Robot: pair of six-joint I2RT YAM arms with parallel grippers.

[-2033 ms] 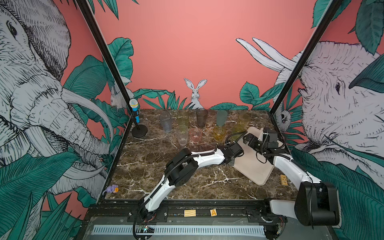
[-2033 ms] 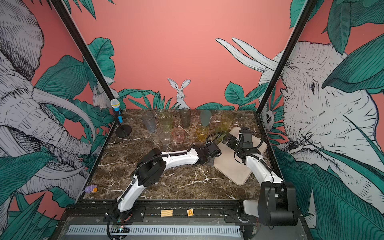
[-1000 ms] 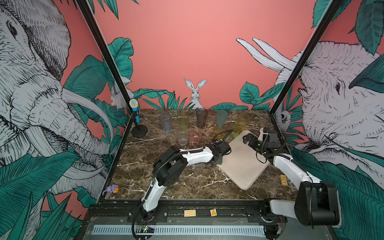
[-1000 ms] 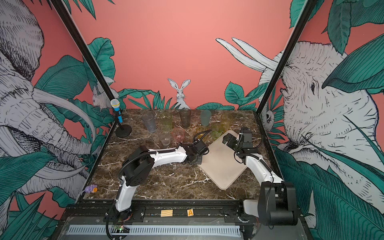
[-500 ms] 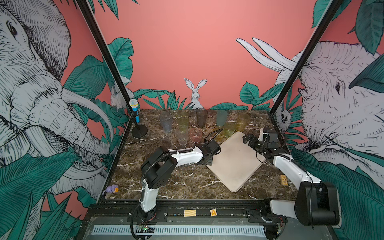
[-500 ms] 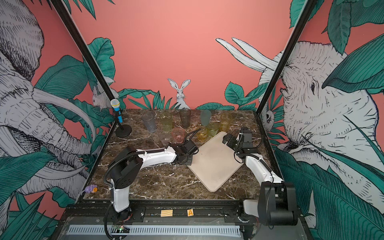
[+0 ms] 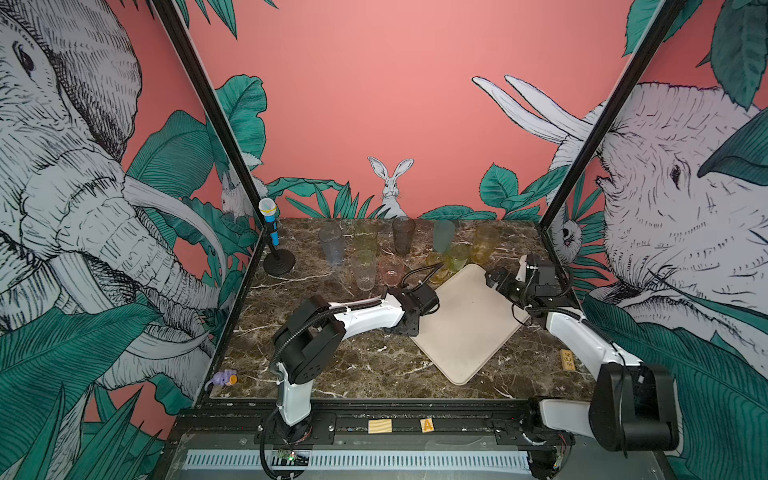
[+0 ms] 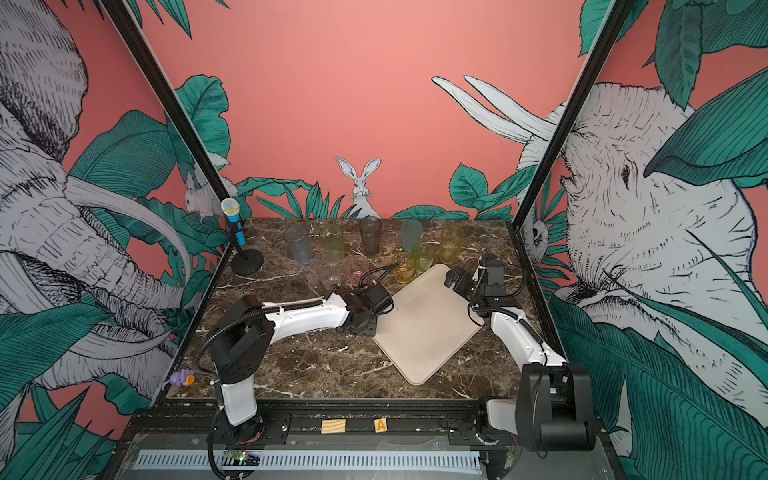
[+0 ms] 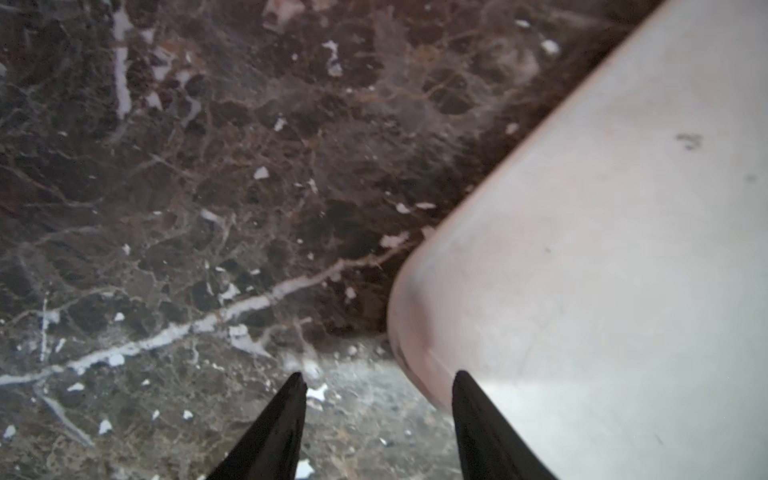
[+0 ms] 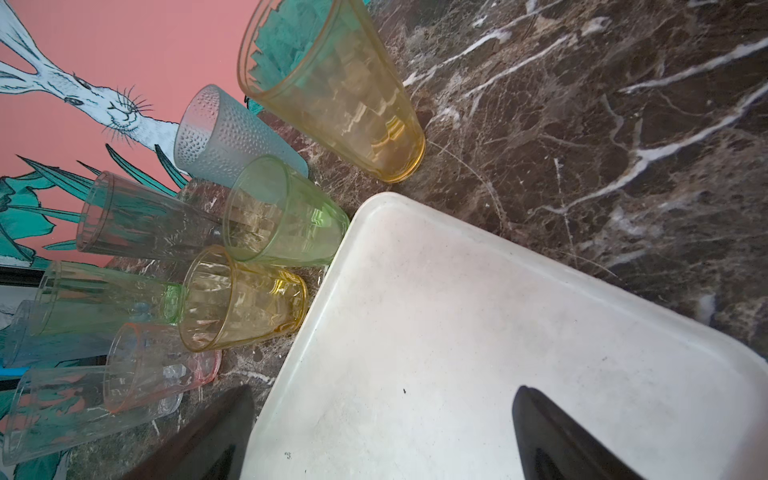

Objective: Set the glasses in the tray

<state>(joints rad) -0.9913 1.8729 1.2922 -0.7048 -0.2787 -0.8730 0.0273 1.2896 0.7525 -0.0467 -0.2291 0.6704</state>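
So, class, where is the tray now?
In both top views the tray lies right of centre on the marble table, turned cornerwise, its left corner at the left gripper, short yellow glass just behind.

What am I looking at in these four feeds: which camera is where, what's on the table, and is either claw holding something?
Two white robot arms, the left arm and the right arm, stand at the front of a marble tabletop. Each ends in a two-fingered gripper. The two wide pictures come from one paired camera high at the front. The two close-ups come from cameras on the wrists, looking past the fingertips.

On the marble are a cream tray lying cornerwise with nothing in it, nine tinted tumblers upright behind it, a toy microphone on a stand at back left, a purple toy at front left and a wooden block at right.

The left gripper is open at the tray's left corner. The right gripper is open above its far corner. Neither holds anything.
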